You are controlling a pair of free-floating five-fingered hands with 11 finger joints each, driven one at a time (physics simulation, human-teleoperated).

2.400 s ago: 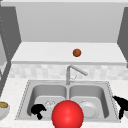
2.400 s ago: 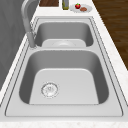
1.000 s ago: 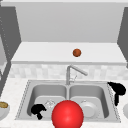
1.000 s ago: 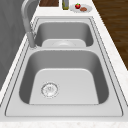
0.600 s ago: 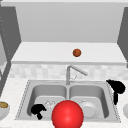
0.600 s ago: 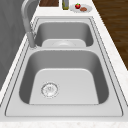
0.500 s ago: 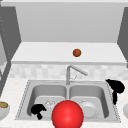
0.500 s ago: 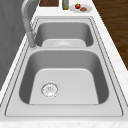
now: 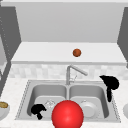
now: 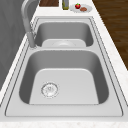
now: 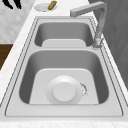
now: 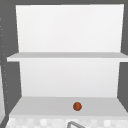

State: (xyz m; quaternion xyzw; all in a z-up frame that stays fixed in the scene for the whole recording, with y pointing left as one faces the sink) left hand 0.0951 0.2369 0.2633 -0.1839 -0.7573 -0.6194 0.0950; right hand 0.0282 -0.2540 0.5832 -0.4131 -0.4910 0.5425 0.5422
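Note:
My right hand [image 9: 111, 83] hangs over the sink's right rim, near the back corner of the right basin [image 9: 100, 95]. One finger points left, the other down, and they hold nothing. My left hand [image 9: 37, 109] floats at the front of the left basin [image 9: 40, 95], also holding nothing. Black fingers of a hand [image 11: 11, 3] dangle at the top left of the right side view. A big red ball [image 9: 67, 115] covers the sink's front rim. A white plate [image 11: 64, 91] lies in the right basin. A small orange ball [image 9: 77, 52] rests on the shelf [image 9: 37, 53].
The faucet [image 9: 72, 71] rises behind the divider, its spout angled right. A plate with bread sits on the left counter. A plate with a tomato [image 10: 80, 7] and a bottle [image 10: 65, 3] stand at the right end.
My right hand has risen and drifted left, from low beside the sink's right edge to above its right rim. The left hand and both balls have not moved.

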